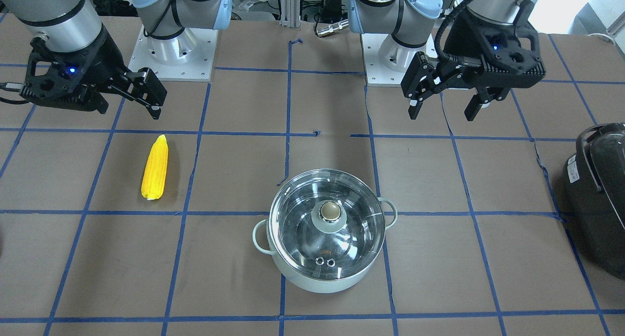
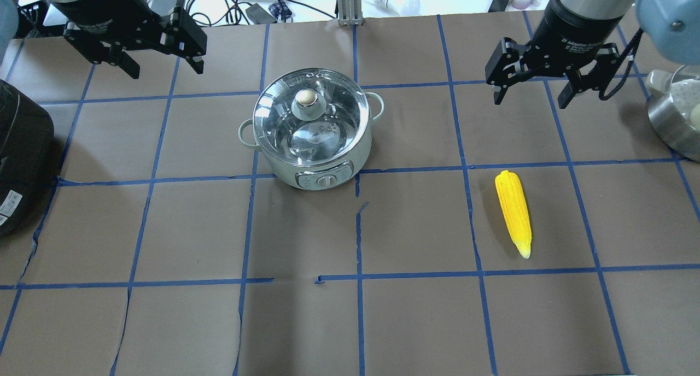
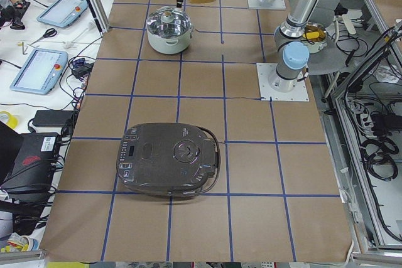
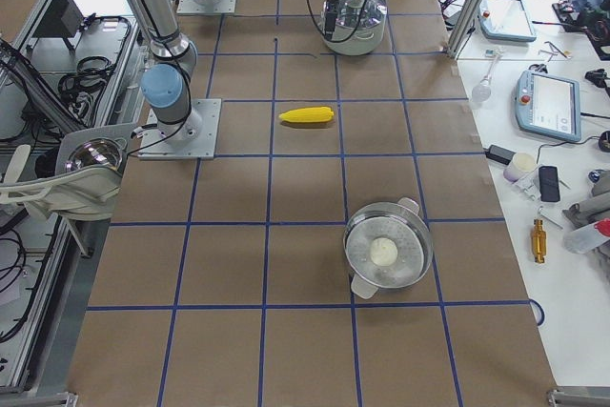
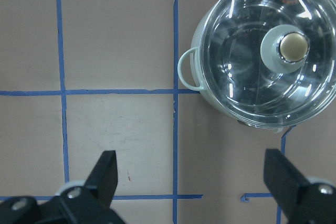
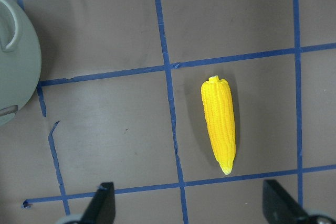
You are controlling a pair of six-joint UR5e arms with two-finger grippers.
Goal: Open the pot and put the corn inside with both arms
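Note:
The mint-green pot (image 2: 311,130) stands at the table's middle with its glass lid and knob (image 2: 306,97) on; it also shows in the front view (image 1: 326,238) and the left wrist view (image 5: 268,51). The yellow corn (image 2: 514,212) lies flat on the table on my right side, also seen in the front view (image 1: 155,168) and the right wrist view (image 6: 219,129). My left gripper (image 2: 164,67) is open and empty, raised to the left of and beyond the pot. My right gripper (image 2: 530,98) is open and empty, raised beyond the corn.
A black rice cooker (image 2: 19,157) sits at the table's left end. A steel steamer pot (image 4: 386,254) with a white item inside stands at the right end. Blue tape lines grid the brown table cover (image 2: 355,228).

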